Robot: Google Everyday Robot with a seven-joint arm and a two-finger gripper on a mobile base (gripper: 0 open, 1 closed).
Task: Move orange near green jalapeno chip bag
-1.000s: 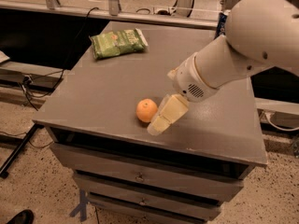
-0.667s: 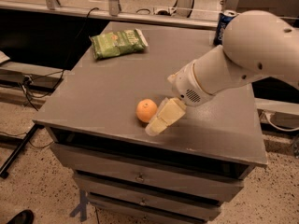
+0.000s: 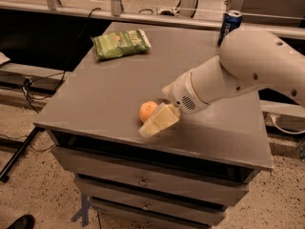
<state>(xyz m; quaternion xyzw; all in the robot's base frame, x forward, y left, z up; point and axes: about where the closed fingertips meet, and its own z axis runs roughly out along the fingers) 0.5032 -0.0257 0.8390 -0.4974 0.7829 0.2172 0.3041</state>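
We log the gripper (image 3: pixel 157 122) low over the front part of the grey table (image 3: pixel 109 99), its cream tip angled down toward the front edge, at or just above the tabletop. The orange (image 3: pixel 147 110) sits on the tabletop right against the gripper, on its upper-left side as the camera sees it. The fruit's lower right edge is hidden behind the cream body. The gripper is apart, not yet clamped on the orange. The green jalapeno chip bag (image 3: pixel 119 44) lies flat, well apart from the gripper, up and left of it near the table's far-left corner. The orange is therefore also well apart from the bag. A blue soda can (image 3: pixel 229 25) stands upright beyond the gripper to the right, near the table's far edge, its lower part hidden by the white arm (image 3: pixel 248 70) that runs up and right from the gripper. Below the gripper, under the tabletop, we note drawer fronts (image 3: pixel 143 180) with small knobs. Far down-left of the gripper, a dark shoe tip (image 3: pixel 19 221) shows on the speckled floor (image 3: pixel 43 185).
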